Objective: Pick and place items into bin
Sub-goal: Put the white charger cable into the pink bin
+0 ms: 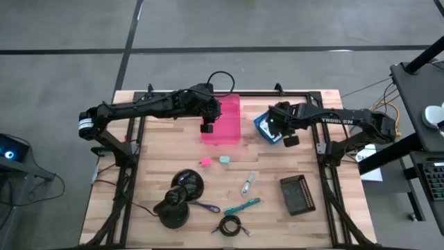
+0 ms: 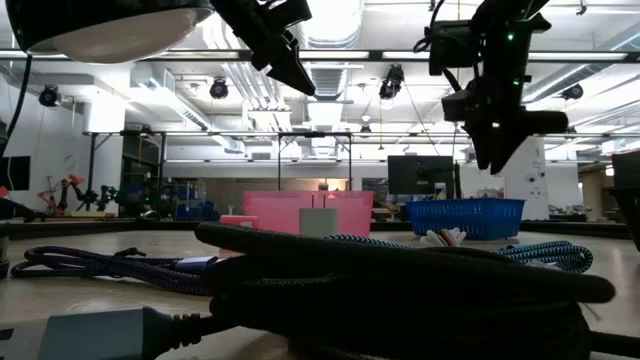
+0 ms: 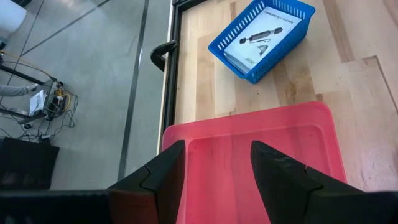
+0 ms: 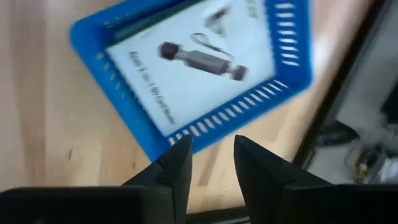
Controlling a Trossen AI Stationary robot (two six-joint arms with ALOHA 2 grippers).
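Left gripper (image 3: 214, 171): jaws parted, empty, hanging over pink bin (image 3: 261, 134). Right gripper (image 4: 211, 162): jaws narrowly parted, empty, above blue basket (image 4: 124, 134); "TROSSEN" on its arm. Pink cube (image 1: 205, 161), pale teal cube (image 1: 225, 159), silver metal piece (image 1: 247, 183) lie loose on table (image 1: 159, 149).

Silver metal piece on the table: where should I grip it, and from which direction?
Grip the silver metal piece across its narrow middle, coming straight down from above. It lies flat and slanted on the table, so turn the fingers square to its long axis. The right gripper, open above the blue basket, looks nearest.
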